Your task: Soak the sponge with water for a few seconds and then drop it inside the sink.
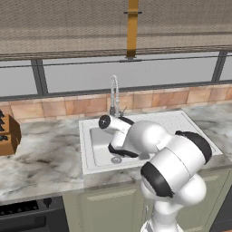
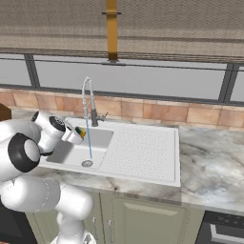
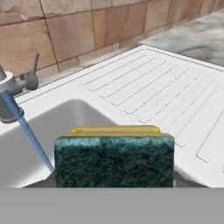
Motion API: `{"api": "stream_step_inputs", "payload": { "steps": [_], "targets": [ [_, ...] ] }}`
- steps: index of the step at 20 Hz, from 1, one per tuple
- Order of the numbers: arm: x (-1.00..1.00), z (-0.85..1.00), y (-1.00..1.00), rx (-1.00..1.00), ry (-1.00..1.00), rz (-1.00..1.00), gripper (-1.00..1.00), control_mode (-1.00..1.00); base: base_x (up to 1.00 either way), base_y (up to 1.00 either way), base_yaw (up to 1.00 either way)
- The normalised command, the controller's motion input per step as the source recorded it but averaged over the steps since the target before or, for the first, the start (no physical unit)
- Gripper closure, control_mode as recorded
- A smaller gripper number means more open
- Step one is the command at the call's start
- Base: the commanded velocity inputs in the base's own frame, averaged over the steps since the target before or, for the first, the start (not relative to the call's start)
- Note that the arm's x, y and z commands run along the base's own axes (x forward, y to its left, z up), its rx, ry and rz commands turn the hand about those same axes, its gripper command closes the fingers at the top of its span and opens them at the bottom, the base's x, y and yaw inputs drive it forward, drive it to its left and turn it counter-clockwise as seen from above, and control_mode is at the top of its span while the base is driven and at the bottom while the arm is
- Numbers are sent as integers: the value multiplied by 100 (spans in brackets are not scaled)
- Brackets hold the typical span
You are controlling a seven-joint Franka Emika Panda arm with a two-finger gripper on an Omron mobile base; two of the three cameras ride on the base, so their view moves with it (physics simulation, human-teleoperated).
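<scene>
You've got the sponge (image 3: 113, 157) up over the sink (image 2: 143, 157), on the basin side, near the back edge by the faucet (image 2: 87, 100). The catch is the water (image 2: 88, 140): in the hand view the stream runs down just to the sponge's left, beside it more than on it, as far as I can tell. So nudge sideways toward the stream until the blue line lands on the yellow body or the green face, then just park there for a few seconds. Don't lift, because the spout is close above, and don't drift toward the drainboard (image 3: 166, 92) or the drop ends up on the ridges instead of in the basin.

The gripper (image 2: 76, 135) comes in from the basin's left edge. Its jaws are set wide, about a sponge's width apart and clamped on the block, with the green face toward the camera. The fingertips themselves are hidden behind the sponge, so I'm judging the grip from how squarely it sits there in mid-air. When you release, do it low over the drain (image 2: 86, 163).
</scene>
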Motion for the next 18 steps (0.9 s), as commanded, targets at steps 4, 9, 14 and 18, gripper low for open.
{"api": "stream_step_inputs", "payload": {
  "steps": [4,9,14,18],
  "targets": [
    [0,0,0,-7,3,-7,100,-100,0,0,0],
    [6,0,0,-8,5,-8,100,-100,0,0,0],
    [13,0,1,-8,3,-8,100,-100,0,0,0],
    [3,0,10,-6,0,-6,100,-100,0,0,0]
  ]
}}
